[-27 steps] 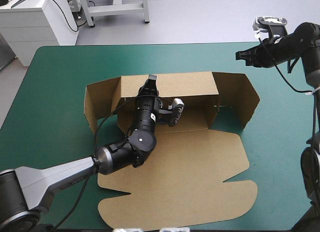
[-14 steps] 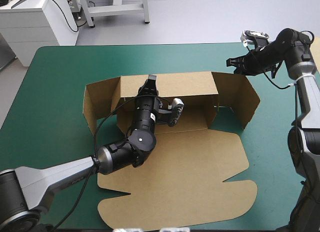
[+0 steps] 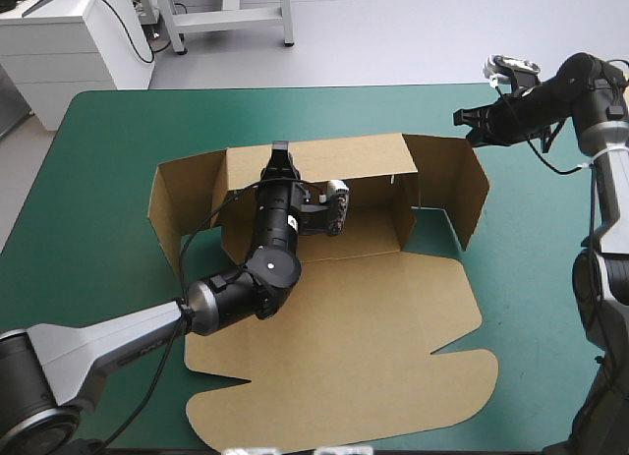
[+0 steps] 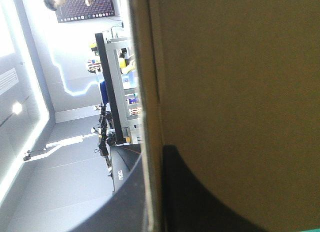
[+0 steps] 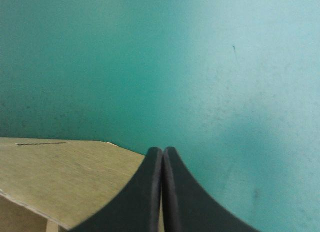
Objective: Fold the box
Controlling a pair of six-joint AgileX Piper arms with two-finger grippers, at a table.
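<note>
Approx half done: back wall of box [image 3: 344, 337] is pinched by left gripper [image 3: 279, 154], side flaps raised; lid & tucks not yet folded; right gripper [image 3: 461, 116] is closed, empty.

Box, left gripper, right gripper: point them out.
box [image 3: 373, 337]: high view, its flat lid panel.
left gripper [image 3: 279, 152]: high view, tips at the back wall's rim.
right gripper [image 5: 162, 155]: right wrist view, where the tips meet.

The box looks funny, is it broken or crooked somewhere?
Nothing looks torn or crushed. The box is just half folded: its back wall stands up, the two side flaps splay outward, and the lid lies flat on the table. The left pincer is shut on the back wall's top edge.
</note>
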